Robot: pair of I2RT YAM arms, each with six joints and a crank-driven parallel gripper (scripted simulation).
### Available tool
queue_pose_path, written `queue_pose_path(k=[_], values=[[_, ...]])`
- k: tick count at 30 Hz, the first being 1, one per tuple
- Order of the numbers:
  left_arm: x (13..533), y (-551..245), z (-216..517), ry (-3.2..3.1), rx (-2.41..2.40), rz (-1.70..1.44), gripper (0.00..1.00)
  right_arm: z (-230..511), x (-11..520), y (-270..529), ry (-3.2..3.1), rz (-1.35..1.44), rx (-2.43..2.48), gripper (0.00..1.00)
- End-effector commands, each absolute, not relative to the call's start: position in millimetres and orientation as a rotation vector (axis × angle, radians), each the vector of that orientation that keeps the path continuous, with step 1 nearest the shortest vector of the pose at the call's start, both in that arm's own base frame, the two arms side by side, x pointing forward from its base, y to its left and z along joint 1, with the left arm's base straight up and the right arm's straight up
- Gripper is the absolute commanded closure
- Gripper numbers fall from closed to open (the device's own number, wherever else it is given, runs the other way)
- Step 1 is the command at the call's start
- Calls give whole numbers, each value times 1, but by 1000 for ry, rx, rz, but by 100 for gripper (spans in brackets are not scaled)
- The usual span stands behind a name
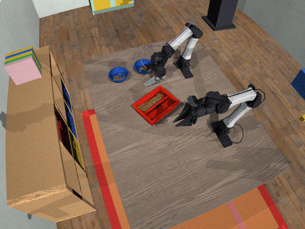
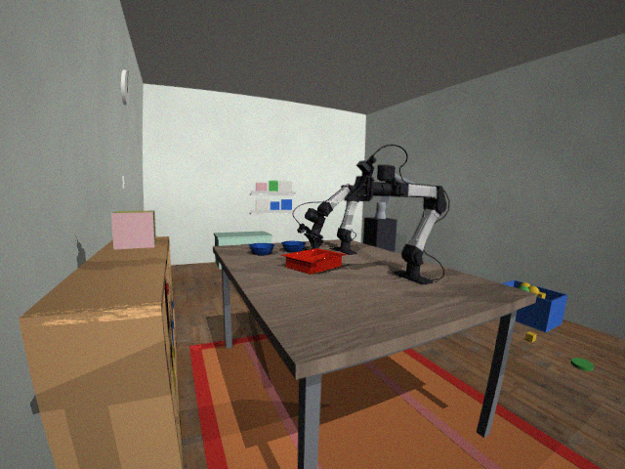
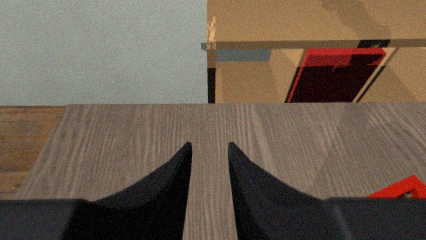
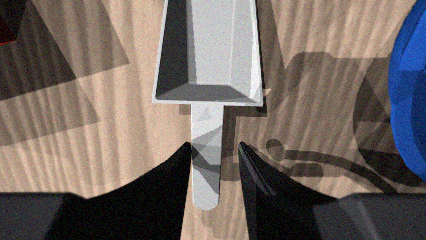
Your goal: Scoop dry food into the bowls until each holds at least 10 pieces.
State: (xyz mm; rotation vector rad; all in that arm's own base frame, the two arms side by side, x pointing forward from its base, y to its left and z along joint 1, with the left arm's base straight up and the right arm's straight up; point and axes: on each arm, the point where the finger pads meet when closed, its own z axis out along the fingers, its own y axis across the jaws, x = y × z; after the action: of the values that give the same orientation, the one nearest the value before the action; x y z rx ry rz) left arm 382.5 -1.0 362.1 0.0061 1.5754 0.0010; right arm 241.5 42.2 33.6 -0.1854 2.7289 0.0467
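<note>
The grey scoop (image 1: 150, 81) (image 4: 212, 50) looks empty and appears to lie on the table beside the box. My right gripper (image 4: 214, 145) is open around its handle, with a gap on one side. The red box (image 1: 142, 115) (image 2: 312, 262) (image 3: 395, 189) sits flat, with dry food (image 1: 150, 102) in one compartment. One blue bowl (image 1: 116, 70) (image 2: 261, 249) stands upright with several pieces. The other blue bowl (image 1: 139, 63) (image 2: 293, 246) (image 4: 410, 125) is upright, holds several pieces and is partly hidden by my right arm. My left gripper (image 1: 175, 124) (image 3: 210, 145) is open and empty, beside the box.
The wooden table (image 1: 172, 167) (image 2: 403, 308) carries both arm bases along one long side. A wooden shelf unit (image 1: 32, 148) (image 2: 101, 343) stands beyond the opposite edge. The left arm reaches in from the side of the box away from the bowls.
</note>
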Motion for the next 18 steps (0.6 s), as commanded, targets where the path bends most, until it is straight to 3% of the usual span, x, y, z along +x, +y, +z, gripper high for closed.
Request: queue_pose_path(k=[1, 18], values=[[384, 0, 396, 1492, 3, -1, 73, 45, 257, 44, 2661, 57, -183, 65], [384, 0, 396, 1492, 3, -1, 73, 72, 241, 42, 2723, 52, -188, 65]])
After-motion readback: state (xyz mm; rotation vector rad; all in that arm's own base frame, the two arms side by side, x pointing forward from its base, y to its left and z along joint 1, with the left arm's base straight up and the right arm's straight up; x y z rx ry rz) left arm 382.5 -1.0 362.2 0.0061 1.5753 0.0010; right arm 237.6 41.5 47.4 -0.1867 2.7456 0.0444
